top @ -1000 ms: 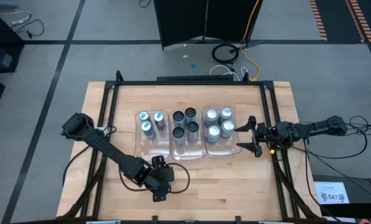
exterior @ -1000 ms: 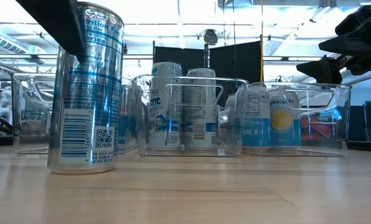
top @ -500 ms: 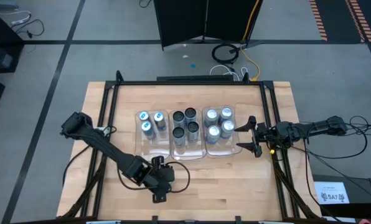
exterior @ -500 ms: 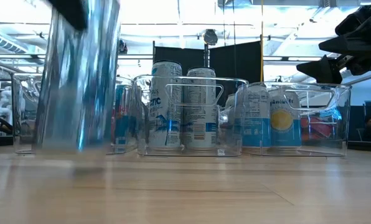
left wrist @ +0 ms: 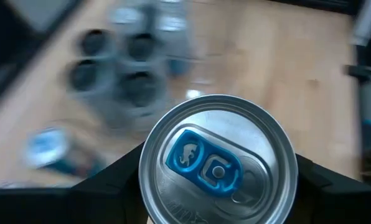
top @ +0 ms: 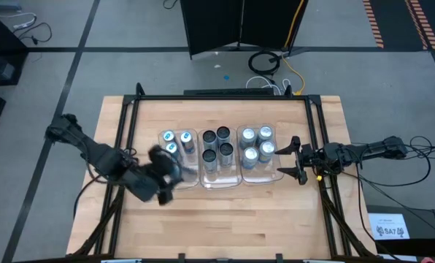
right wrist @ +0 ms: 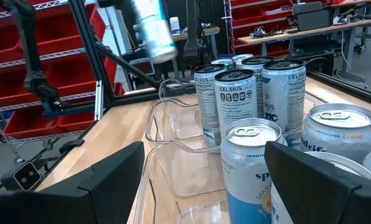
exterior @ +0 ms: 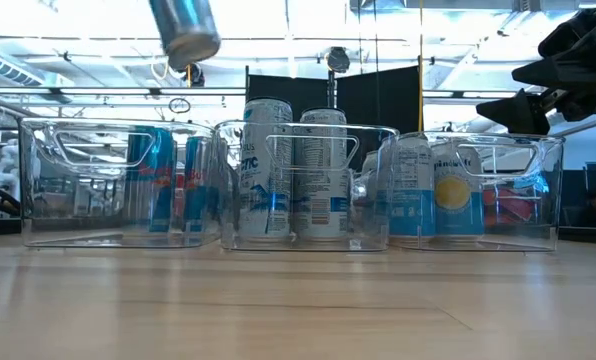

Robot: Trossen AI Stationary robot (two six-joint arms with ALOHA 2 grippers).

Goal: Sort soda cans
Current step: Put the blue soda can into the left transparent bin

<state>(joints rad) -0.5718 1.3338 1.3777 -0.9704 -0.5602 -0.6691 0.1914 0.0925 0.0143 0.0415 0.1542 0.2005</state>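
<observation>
Gripping a blue-tabbed soda can (left wrist: 218,163) between its fingers, the left gripper (top: 163,175) hangs above the bench (top: 232,212); right gripper (top: 293,158) waits wide.

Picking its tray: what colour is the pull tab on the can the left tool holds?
Blue, on a silver top; the held can shows best in the left wrist view.

left gripper (top: 161,175) blurred; can (exterior: 185,30) top cropped
</observation>
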